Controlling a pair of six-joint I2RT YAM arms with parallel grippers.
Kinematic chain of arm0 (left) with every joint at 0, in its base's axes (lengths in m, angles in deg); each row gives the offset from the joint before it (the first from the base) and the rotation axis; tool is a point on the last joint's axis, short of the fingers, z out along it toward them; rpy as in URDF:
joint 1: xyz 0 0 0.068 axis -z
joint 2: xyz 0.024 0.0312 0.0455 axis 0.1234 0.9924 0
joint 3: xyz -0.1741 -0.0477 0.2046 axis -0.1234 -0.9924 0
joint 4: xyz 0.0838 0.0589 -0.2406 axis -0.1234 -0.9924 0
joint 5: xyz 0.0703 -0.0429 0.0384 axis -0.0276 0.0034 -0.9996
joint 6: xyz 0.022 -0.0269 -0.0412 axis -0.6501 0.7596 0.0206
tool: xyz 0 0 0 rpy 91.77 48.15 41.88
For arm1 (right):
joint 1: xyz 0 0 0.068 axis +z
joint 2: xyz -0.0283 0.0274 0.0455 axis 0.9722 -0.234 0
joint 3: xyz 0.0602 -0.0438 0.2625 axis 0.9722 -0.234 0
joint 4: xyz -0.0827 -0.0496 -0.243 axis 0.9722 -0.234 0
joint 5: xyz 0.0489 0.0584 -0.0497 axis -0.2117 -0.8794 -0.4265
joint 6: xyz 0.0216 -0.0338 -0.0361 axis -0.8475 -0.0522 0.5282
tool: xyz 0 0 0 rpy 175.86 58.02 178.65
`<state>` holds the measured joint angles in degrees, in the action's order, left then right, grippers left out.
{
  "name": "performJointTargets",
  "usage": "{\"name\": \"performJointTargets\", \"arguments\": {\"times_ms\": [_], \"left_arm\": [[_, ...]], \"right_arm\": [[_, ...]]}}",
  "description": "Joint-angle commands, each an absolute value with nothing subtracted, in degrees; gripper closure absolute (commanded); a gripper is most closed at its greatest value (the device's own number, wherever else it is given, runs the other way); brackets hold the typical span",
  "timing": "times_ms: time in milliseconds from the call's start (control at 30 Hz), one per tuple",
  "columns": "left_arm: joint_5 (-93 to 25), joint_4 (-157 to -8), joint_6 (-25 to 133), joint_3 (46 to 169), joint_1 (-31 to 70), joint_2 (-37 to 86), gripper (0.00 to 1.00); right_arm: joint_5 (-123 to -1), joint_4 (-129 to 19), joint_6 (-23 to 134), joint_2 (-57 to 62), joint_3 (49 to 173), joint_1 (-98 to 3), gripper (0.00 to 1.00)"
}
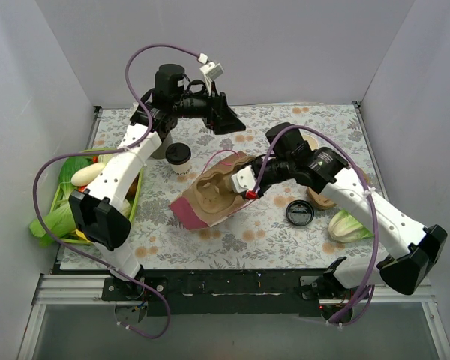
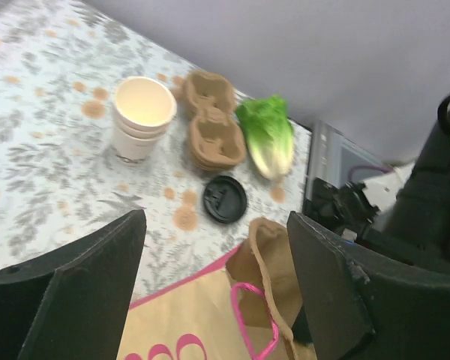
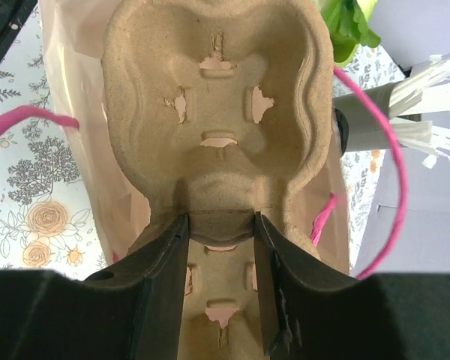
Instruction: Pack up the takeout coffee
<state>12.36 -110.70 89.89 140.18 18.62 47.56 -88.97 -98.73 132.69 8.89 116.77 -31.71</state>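
Observation:
The takeout coffee (image 1: 178, 157), a small white cup with a black lid, stands upright on the table just left of the paper bag (image 1: 210, 201). The bag stands upright, mouth open, and also shows in the left wrist view (image 2: 187, 322). My right gripper (image 1: 247, 185) is shut on the middle ridge of a pulp cup carrier (image 3: 217, 97) that lies in the bag's mouth (image 3: 75, 150). My left gripper (image 1: 226, 120) is open and empty, raised above the far side of the table, beyond the coffee. Its fingers (image 2: 97, 277) frame the bag's pink handle (image 2: 259, 322).
A separate black lid (image 1: 300, 214) lies right of the bag, with lettuce (image 1: 349, 225) beside it. A stack of cream cups (image 2: 141, 116) and spare carriers (image 2: 214, 127) stand at the right. A green bin of vegetables (image 1: 67, 196) sits at the left edge.

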Motion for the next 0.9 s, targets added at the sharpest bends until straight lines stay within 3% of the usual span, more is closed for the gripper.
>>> {"name": "performJointTargets", "arguments": {"times_ms": [0, 167, 367, 633, 867], "left_arm": [[1.8, -113.6, 85.8, 146.2, 16.3, 43.9, 0.23], [-8.6, -117.2, 84.6, 148.1, 12.4, 43.4, 0.23], [-23.0, -122.4, 83.1, 143.0, 10.1, 41.7, 0.16], [-23.4, -122.9, 80.0, 126.8, 8.1, 39.0, 0.19], [-21.2, -122.3, 81.5, 119.6, 7.5, 39.0, 0.2]], "right_arm": [[-91.4, -93.8, 133.4, 7.8, 115.7, -31.4, 0.99], [-94.2, -94.9, 139.2, 6.2, 117.0, -31.5, 0.99], [-97.3, -97.7, 147.7, 3.9, 118.7, -31.6, 0.99], [-100.4, -104.5, 156.9, -2.1, 125.2, -31.5, 0.99], [-103.0, -103.9, 159.8, -2.2, 125.1, -31.5, 0.99]]}}
